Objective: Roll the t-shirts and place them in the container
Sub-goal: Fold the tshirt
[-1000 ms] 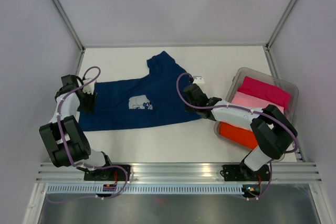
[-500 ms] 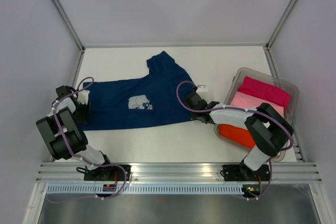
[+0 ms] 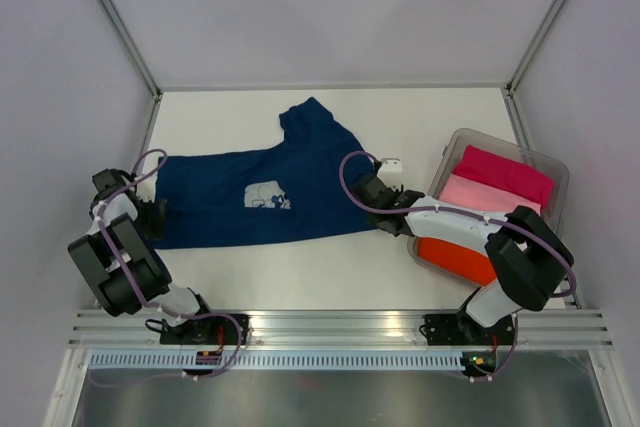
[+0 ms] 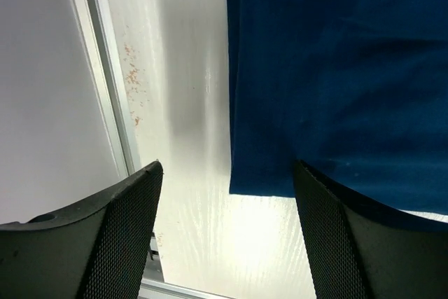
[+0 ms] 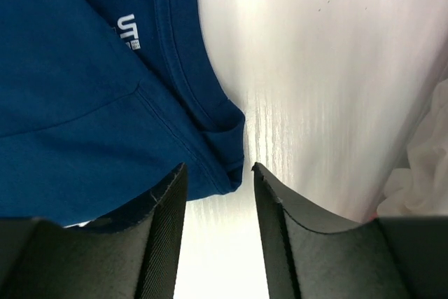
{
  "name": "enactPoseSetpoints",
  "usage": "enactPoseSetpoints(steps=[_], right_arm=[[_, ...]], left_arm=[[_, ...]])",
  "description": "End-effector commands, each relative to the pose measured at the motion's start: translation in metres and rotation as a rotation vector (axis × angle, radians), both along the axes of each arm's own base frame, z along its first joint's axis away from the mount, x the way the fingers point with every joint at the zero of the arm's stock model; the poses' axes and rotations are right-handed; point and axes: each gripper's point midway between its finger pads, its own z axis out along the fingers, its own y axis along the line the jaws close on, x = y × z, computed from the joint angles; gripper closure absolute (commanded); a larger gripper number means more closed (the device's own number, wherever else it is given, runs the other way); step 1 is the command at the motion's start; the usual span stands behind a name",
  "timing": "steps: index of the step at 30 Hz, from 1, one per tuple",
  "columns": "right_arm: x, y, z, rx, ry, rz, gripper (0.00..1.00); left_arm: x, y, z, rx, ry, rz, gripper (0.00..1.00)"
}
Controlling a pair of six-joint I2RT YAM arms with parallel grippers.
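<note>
Left tool (image 4: 225,173) has drawn back to the hem corner of the navy t-shirt (image 3: 265,192), fingers spread wide, gripping nothing. Right tool (image 5: 219,169) has shifted to the collar end, part open, also empty. Judgement: both are lining up on the garment's ends; rolling not begun. Shirt lies flat and unrolled on the counter (image 3: 420,127), left of centre, white print (image 3: 268,197) upward, far sleeve (image 3: 310,117) rumpled.

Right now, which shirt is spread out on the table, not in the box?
The navy blue t-shirt with the white chest print. It lies spread on the table; the magenta shirt, pink shirt and orange shirt sit folded in the clear bin.
</note>
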Motion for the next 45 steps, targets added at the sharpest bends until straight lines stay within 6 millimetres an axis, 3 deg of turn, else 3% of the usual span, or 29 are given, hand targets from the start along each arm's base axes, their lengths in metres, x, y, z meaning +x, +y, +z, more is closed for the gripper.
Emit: enactPoseSetpoints(steps=[1,7,9,14,15,16,22,25,30,33,43,45], right_arm=[[-0.004,0.003,-0.015,0.017,0.024,-0.019,0.49],[-0.005,-0.001,-0.046,0.05,0.078,-0.038,0.49],[-0.006,0.003,-0.052,0.065,0.095,-0.025,0.56],[-0.009,0.001,-0.052,0.074,0.088,-0.023,0.88],[-0.009,0.001,-0.047,0.083,0.08,-0.02,0.93],[-0.01,0.0,-0.045,0.085,0.078,-0.02,0.97],[-0.015,-0.008,-0.006,0.04,0.024,-0.005,1.0],[-0.027,-0.009,-0.001,0.036,0.058,0.027,1.0],[-0.05,-0.01,0.007,0.021,0.077,0.054,1.0],[-0.074,-0.012,0.003,0.021,0.105,0.08,1.0],[-0.124,-0.013,-0.009,0.135,0.179,0.141,1.0],[-0.135,-0.006,-0.016,0.17,0.22,0.197,0.96]], left_arm=[[-0.005,-0.002,-0.015,-0.033,0.029,-0.011,0.2],[-0.008,-0.018,-0.038,-0.133,0.053,-0.006,0.27],[-0.011,-0.021,-0.044,-0.151,0.068,-0.005,0.32],[-0.01,-0.025,-0.044,-0.17,0.058,-0.024,0.71],[-0.009,-0.026,-0.042,-0.171,0.049,-0.029,0.89],[-0.008,-0.025,-0.039,-0.162,0.042,-0.034,0.97],[-0.012,-0.013,-0.014,-0.087,0.012,-0.084,0.98],[-0.017,-0.007,0.001,-0.043,0.003,-0.107,0.98],[-0.03,-0.015,0.011,-0.045,0.026,-0.142,0.98],[-0.04,-0.023,0.013,-0.054,0.036,-0.194,0.98],[-0.071,-0.013,0.003,-0.065,0.096,-0.178,0.98],[-0.074,-0.021,0.001,-0.088,0.099,-0.221,0.84]])
